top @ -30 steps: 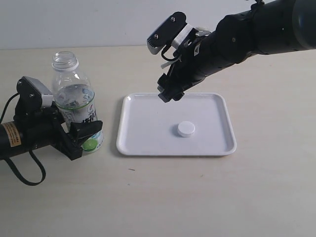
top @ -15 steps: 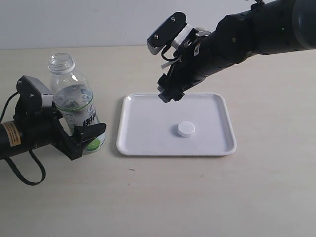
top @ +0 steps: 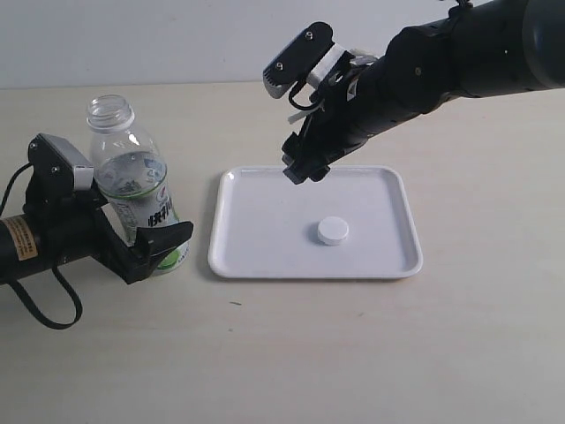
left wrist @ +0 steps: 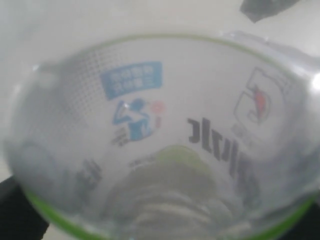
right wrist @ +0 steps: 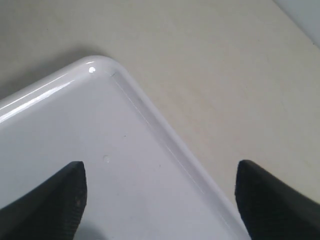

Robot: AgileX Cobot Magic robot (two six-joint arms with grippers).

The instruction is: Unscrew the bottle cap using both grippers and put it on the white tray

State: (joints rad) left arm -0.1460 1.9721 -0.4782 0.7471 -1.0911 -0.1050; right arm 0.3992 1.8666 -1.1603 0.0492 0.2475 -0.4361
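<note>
I have the small round white ribbed bottle cap lying flat on the flat glossy white rectangular tray, a little to the right of the tray's middle and touching nothing else. My right gripper, the black one on the large dark arm, hangs above the far edge of that tray, well apart from the cap. On its wrist camera the two dark fingertips stand wide apart with only the tray's rounded corner and bare pale tabletop between them, so that claw is spread and holds nothing. Off to the left, apart from the tray, the small clear plastic bottle with the white-and-green label stands on the pale beige table, leaning slightly left, its mouth open at the top. My left gripper, the smaller black one with a black cable looping beneath it, reaches in low around the bottle's lower part. The near jaw lies across the front of the base and the far jaw is hidden behind the bottle, but the claw is open, merely straddling it and not clamped. Its wrist camera is filled by the blurred label with blue and dark print, right up against the lens.
</note>
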